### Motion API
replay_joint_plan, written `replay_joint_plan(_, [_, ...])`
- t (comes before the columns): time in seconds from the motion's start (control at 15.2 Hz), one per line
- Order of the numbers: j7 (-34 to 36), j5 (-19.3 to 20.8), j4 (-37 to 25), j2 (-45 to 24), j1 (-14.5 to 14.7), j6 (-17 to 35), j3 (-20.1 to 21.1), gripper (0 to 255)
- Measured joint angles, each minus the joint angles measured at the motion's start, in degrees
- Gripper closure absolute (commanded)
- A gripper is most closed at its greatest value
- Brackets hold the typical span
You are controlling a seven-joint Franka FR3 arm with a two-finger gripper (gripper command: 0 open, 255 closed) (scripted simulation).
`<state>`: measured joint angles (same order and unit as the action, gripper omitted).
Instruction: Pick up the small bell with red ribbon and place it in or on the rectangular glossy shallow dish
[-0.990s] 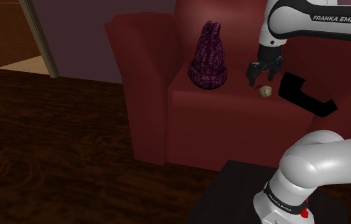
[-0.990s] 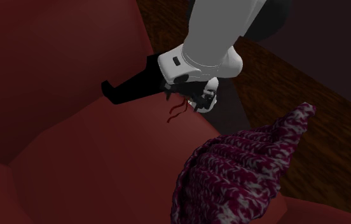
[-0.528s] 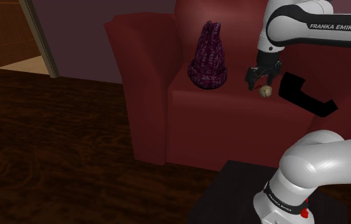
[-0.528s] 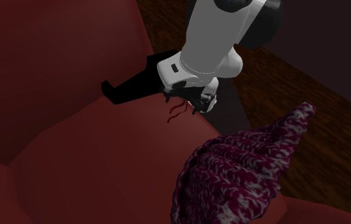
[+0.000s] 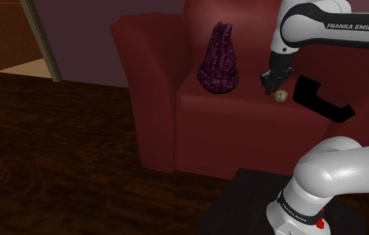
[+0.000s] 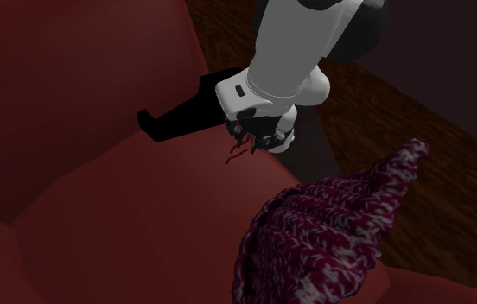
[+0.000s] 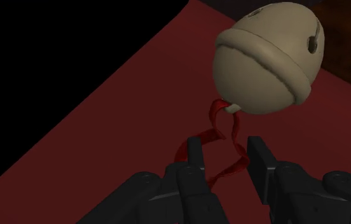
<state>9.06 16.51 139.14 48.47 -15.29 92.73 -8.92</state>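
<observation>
A small tan bell point(image 5: 282, 96) is seen lying on the seat cushion point(image 5: 243, 127) of a dark red armchair, between a purple knitted hat point(image 5: 218, 61) and a flat black rectangular dish point(image 5: 317, 99), and nearer to the dish. The black gripper point(image 5: 270, 88) is held low over the cushion, just beside the bell on the hat's side. In the wrist view the bell point(image 7: 266, 60) is found just beyond the tips of the gripper point(image 7: 226, 149), not between them. The fingers point(image 7: 195, 159) are set a little apart, with a narrow gap between them, and nothing is clasped. The red ribbon point(image 7: 222, 137) trails from the bell into that gap; whether it touches a finger cannot be told. In the second exterior view the ribbon point(image 6: 237, 154) lies on the cushion under the gripper point(image 6: 258, 142), with the dish point(image 6: 181, 117) just behind it.
</observation>
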Motion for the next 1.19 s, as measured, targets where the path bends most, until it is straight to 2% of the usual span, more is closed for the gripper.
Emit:
replay_joint_plan(0.4, [-0.2, 0.5, -0.3, -0.1, -0.1, -0.4, -0.1, 255])
replay_joint_plan(1.19, [-1.8, -0.4, -10.7, -3.2, 0.0, -8.2, 0.8, 255])
